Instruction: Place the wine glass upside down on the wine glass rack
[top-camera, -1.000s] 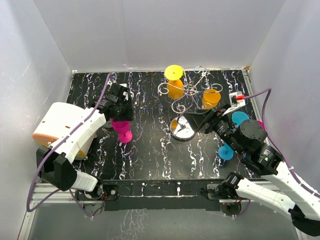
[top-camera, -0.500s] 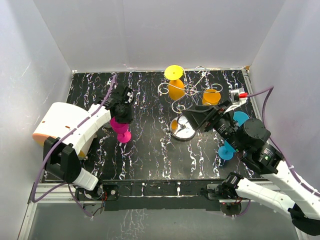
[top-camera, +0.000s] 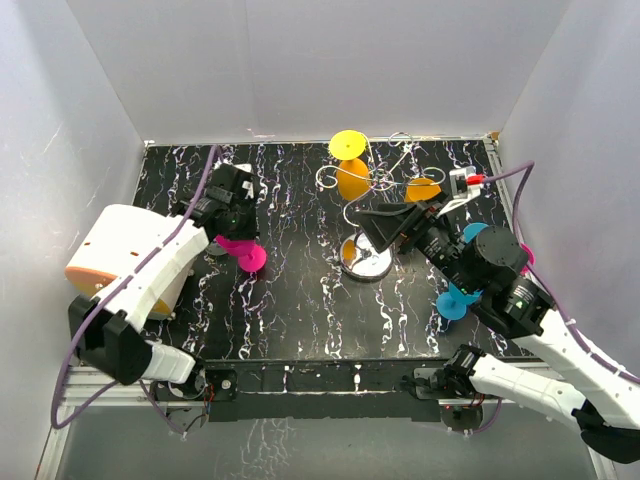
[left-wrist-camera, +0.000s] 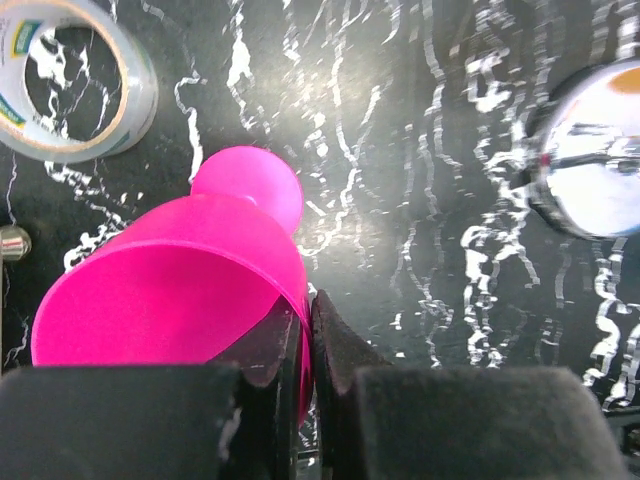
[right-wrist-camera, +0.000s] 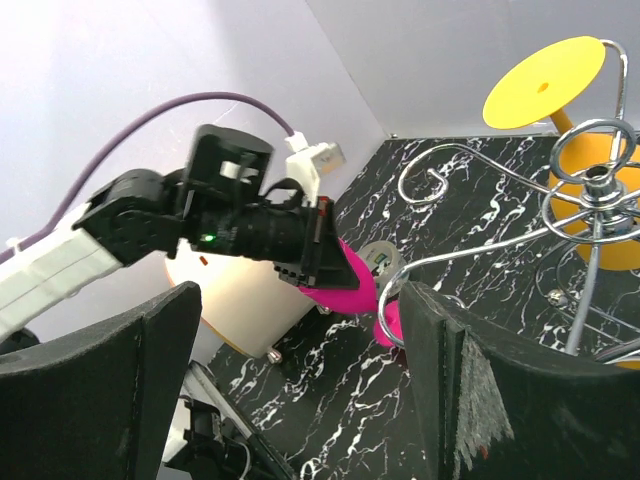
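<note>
One magenta wine glass (left-wrist-camera: 170, 290) is gripped by the left claw (left-wrist-camera: 307, 318). The jaws are clenched on the bowl wall at the rim, one finger inside the bowl and one outside. The glass is tilted well off upright, with its mouth toward the wrist and its foot away from it. Whether the foot touches the worktop (top-camera: 300, 300) cannot be told. The glass is over the left half of the black, white-veined worktop, well apart from the wine glass rack (top-camera: 366, 258).

The rack stands upright at centre rear on its round mirrored base, wire arms curling out from the post. A yellow glass (top-camera: 349, 160) hangs inverted on the rack's left-rear side, foot uppermost. An orange glass (top-camera: 422, 192) hangs on an arm on the right side.

The right claw (top-camera: 372, 226) is released, jaws spread wide with nothing between them. It is held just beside the rack, above the base, pointing toward the left arm.

Two blue glasses (top-camera: 452, 303) are near the right arm, right of the rack. A roll of clear tape (left-wrist-camera: 70, 85) lies flat on the worktop near the magenta glass.
</note>
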